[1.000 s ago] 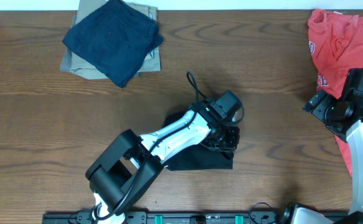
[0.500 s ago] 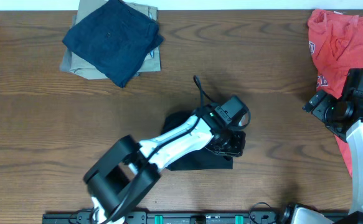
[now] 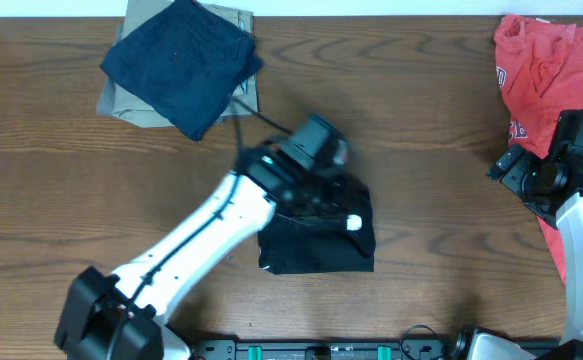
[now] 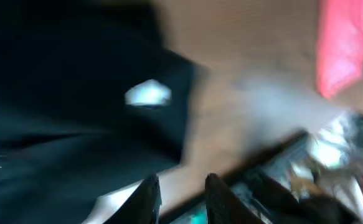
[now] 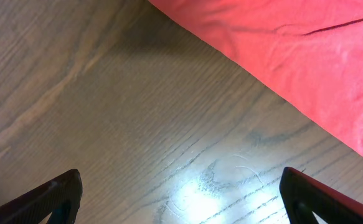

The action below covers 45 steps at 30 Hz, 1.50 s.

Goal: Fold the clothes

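The T-shirt [image 3: 316, 250] lies in a compact black rectangle mid table [image 3: 421, 150], folding seemingly near done, the left gripper [image 4: 180, 196] over it, jaws slightly apart and empty (blurred view), the right gripper [image 5: 178, 186] gaping idle; next calls for going back down to turn the shirt.

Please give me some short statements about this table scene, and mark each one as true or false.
1. The navy garment lies on top of the khaki garment. True.
2. The black T-shirt is spread out flat with both sleeves showing. False: it lies folded into a compact block.
3. The right pincer stands wide open and holds nothing. True.
4. The red shirt lies right next to the navy garment. False: it lies at the opposite end of the table, near the right pincer.
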Each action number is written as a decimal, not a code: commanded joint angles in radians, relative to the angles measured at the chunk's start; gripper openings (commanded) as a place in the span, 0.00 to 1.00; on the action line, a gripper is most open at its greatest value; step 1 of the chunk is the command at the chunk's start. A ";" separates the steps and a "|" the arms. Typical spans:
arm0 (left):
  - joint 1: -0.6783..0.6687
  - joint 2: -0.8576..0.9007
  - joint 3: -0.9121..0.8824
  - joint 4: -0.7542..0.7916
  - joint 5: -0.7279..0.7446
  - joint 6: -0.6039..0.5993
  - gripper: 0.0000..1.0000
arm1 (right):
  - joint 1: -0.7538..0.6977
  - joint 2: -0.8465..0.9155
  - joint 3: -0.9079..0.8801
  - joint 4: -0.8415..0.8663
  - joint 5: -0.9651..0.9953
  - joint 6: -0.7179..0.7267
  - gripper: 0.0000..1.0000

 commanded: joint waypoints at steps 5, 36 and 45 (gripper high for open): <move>0.158 0.019 -0.032 -0.032 -0.245 -0.008 0.26 | -0.005 -0.009 0.005 0.000 0.000 -0.005 0.99; -0.110 0.422 -0.019 0.333 -0.098 -0.113 0.25 | -0.005 -0.009 0.005 0.000 -0.001 -0.005 0.99; -0.099 0.111 -0.003 0.163 -0.150 -0.060 0.25 | -0.005 -0.009 0.005 0.000 0.000 -0.005 0.99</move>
